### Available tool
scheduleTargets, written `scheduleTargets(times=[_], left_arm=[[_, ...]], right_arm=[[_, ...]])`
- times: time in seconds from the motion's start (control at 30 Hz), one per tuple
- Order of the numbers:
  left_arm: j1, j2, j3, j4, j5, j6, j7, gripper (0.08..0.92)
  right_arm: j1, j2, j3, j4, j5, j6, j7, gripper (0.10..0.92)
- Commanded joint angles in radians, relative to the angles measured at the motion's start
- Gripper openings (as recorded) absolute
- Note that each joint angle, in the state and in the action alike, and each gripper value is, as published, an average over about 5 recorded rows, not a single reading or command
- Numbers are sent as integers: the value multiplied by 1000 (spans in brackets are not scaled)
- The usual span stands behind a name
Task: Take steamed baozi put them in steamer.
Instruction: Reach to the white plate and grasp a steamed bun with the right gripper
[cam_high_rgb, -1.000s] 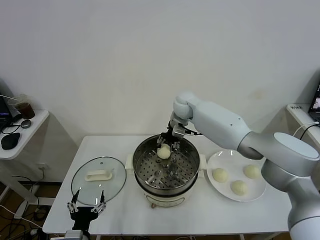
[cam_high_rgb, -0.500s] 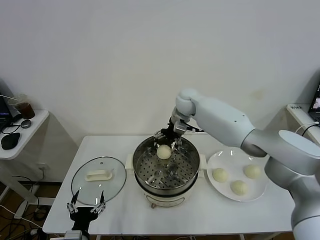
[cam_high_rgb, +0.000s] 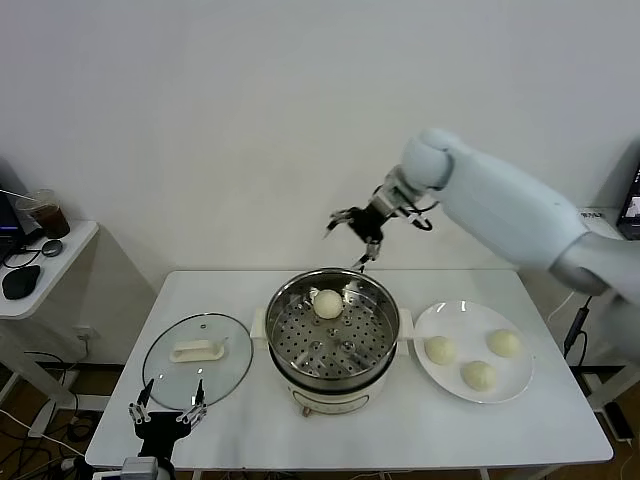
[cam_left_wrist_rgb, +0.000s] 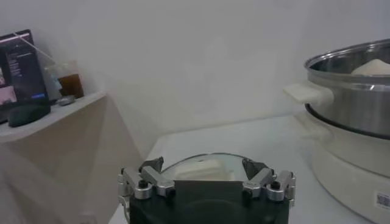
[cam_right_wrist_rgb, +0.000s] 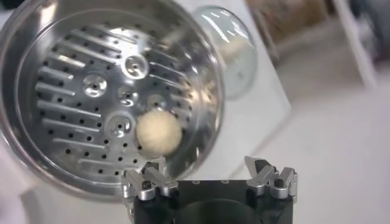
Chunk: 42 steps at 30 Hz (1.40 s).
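Observation:
The steamer (cam_high_rgb: 333, 338) stands mid-table, a shiny steel pot with a perforated tray on a white base. One baozi (cam_high_rgb: 327, 304) lies on the tray at its far side; it also shows in the right wrist view (cam_right_wrist_rgb: 159, 134). Three more baozi (cam_high_rgb: 440, 349) (cam_high_rgb: 503, 342) (cam_high_rgb: 478, 375) lie on the white plate (cam_high_rgb: 446, 316) to the right. My right gripper (cam_high_rgb: 352, 231) is open and empty, raised above the steamer's far rim. My left gripper (cam_high_rgb: 166, 412) is open and empty, low at the table's front left, near the glass lid.
A round glass lid (cam_high_rgb: 197, 361) with a white handle lies on the table left of the steamer; it also shows in the left wrist view (cam_left_wrist_rgb: 201, 167). A side table (cam_high_rgb: 45, 250) with a cup and a mouse stands far left. The wall is close behind.
My right gripper has let go of the baozi, which now lies on the steamer tray. The gripper has opened and risen up and to the right, clear of the pot.

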Motion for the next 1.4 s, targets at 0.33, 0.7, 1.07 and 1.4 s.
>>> scheduleTargets(times=[0.33,0.7,1.07,1.4], left_arm=[[11,3,-6,-15,-7,5,-1,823],[31,-4,-14,-25,-1,7,1,823],[27,-10,-11,-1,10,8,2,823],[17,-10,-6,19,13,9,2,823]], right_arm=[[-288,-411,123,287,-186,-480,-67,823],[-591,-296,332,205,-384,-338,-44,823],[-631,-184,366,92,-468,-265,-93,823],[-632,-118,380,0,-522,-258,-32,823]])
